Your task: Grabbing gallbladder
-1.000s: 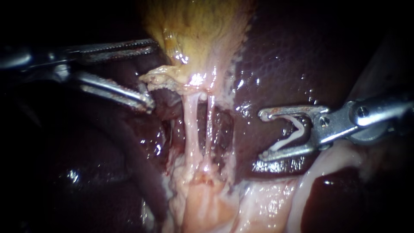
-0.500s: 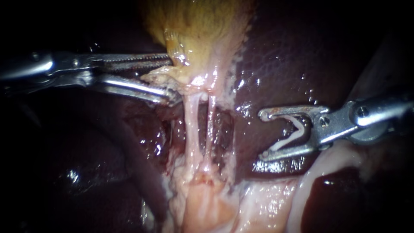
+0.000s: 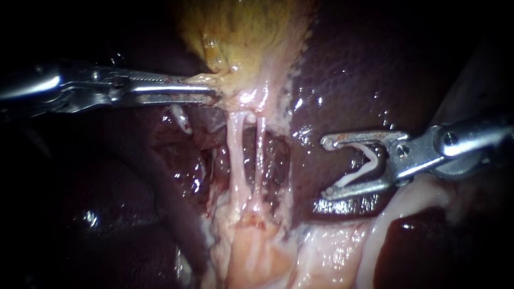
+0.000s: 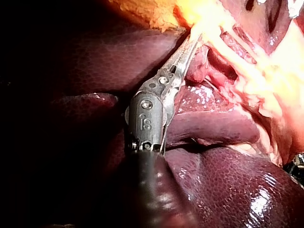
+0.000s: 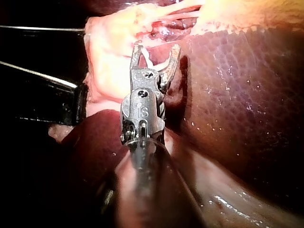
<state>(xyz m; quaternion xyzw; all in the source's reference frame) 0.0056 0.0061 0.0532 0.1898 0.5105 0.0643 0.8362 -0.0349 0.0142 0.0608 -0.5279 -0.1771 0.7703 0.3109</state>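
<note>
Mustard yellow with darker streaks on the gallbladder (image 3: 246, 32). Deep maroon, finely pebbled and glossy, across the liver (image 3: 369, 69). Pale pink on the two tubes (image 3: 234, 155), peach-pink on the tissue (image 3: 257, 257) below them. Silver-grey metal for left instrument (image 3: 213, 91) and right instrument (image 3: 327, 168); white for the clip (image 3: 357, 174).

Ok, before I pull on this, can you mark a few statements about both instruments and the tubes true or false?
1. The left instrument has its jaws shut on the lower edge of the gallbladder. True.
2. The right instrument grips a tube. False: it hangs over the liver, clear of both tubes.
3. The right instrument carries a white clip between its jaws. True.
4. A clip already sits on one of the tubes. False: both look bare.
</note>
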